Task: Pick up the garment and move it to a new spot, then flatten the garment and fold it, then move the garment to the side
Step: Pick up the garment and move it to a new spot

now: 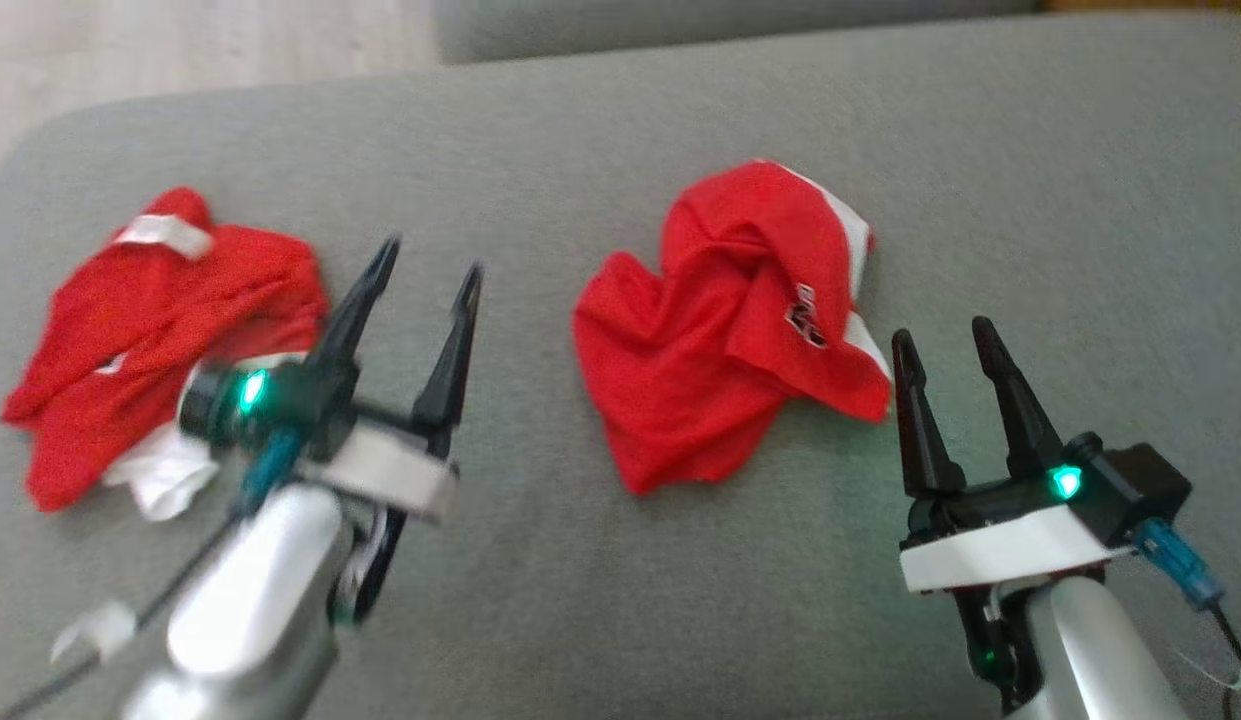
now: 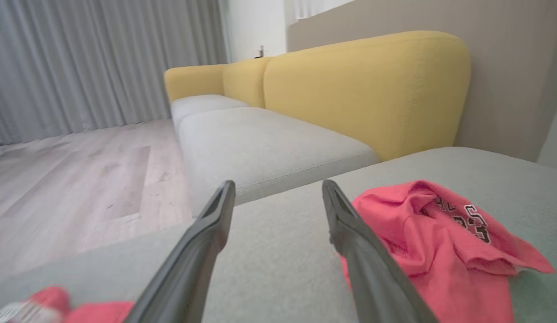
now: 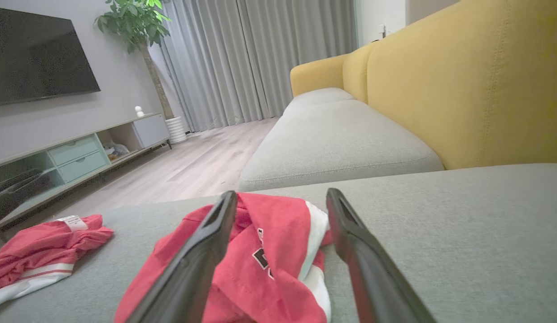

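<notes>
The garment (image 1: 725, 330), a red shirt with white trim and a dark printed mark, lies crumpled near the middle of the grey cushion (image 1: 1030, 200). A second red garment (image 1: 150, 330), also bunched up, with a white tag and a white part showing, lies well apart from it toward the cushion's left end.

The left gripper (image 1: 431, 258) hovers between the two heaps, nearer the second one. Its fingers are spread wide and hold nothing. In the left wrist view those fingers (image 2: 206, 242) point over bare cushion, with the garment off to the right of them and a corner of the second red garment at the lower left.

The right gripper (image 1: 940, 332) is just beside the lower right edge of the garment, its fingers likewise parted and empty. Whether a fingertip touches the cloth cannot be told. In the right wrist view the garment lies straight ahead, showing between and under the two fingers with its white stripe and print facing up, and the second red garment sits far to the left.

Beyond the cushion stands a sofa (image 3: 462, 89) with grey seats and a yellow back. A pale wood floor (image 3: 202, 161) runs to grey curtains (image 3: 260, 58), with a television (image 3: 36, 54), a low cabinet (image 3: 76, 152) and a potted plant (image 3: 139, 22) along the wall
</notes>
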Controlling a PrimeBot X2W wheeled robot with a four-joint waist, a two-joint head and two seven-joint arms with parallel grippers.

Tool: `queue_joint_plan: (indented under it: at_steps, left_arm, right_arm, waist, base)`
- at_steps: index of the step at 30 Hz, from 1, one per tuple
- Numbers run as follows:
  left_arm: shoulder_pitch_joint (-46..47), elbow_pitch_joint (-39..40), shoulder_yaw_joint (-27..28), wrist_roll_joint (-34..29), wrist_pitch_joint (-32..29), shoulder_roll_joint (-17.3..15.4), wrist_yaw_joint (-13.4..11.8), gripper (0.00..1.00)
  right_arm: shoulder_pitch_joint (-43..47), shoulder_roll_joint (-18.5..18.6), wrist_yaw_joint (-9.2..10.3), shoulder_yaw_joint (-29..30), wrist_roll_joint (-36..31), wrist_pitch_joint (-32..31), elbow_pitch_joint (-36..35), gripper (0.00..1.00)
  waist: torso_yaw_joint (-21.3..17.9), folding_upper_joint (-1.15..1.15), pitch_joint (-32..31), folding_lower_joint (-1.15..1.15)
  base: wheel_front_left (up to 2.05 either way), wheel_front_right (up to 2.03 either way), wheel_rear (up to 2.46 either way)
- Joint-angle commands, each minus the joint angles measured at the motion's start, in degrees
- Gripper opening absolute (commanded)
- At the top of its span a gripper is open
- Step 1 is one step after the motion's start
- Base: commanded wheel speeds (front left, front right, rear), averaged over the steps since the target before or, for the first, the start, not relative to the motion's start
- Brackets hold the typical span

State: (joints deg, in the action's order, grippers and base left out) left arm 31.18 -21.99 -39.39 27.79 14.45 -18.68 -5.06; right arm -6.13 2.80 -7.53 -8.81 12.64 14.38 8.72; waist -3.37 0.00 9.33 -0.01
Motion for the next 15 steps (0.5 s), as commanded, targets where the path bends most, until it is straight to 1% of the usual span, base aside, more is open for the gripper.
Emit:
queue_joint_plan:
  at_steps: [1,4,7,10,15]
  left_arm:
    - [-1.8,4.5,4.1,0.7,0.5,-1.7,-1.5,1.00]
    - [-9.7,10.0,8.1,1.4,0.5,-0.3,-3.9,1.00]
    - [-16.6,13.8,10.8,0.0,0.5,1.8,-5.2,1.00]
    - [-20.9,15.2,13.0,-1.7,0.5,4.1,-5.0,1.00]
    - [-24.1,15.9,15.8,-5.6,0.5,6.4,-3.3,1.00]
  right_arm:
    - [-0.4,0.1,0.04,-0.9,-0.5,0.6,-1.6,1.00]
    - [0.8,0.1,0.04,-0.5,-0.8,0.6,-1.2,1.00]
    - [1.9,0.1,0.04,0.0,-0.7,0.6,-0.7,1.00]
    - [2.7,0.1,0.04,0.4,-0.5,0.6,-0.6,1.00]
    - [3.8,0.1,0.04,0.8,-0.2,0.6,-0.3,1.00]
  waist:
    - [3.7,0.00,-3.4,0.01]
    - [4.5,0.00,-4.4,0.01]
    - [4.7,0.00,-5.0,0.01]
    - [4.7,0.00,-5.5,0.01]
    - [4.6,0.00,-6.3,0.01]
  base:
    - [0.00,0.00,0.00]
    - [0.00,0.00,0.00]
    - [0.00,0.00,0.00]
    - [0.00,0.00,0.00]
    - [0.00,0.00,0.00]
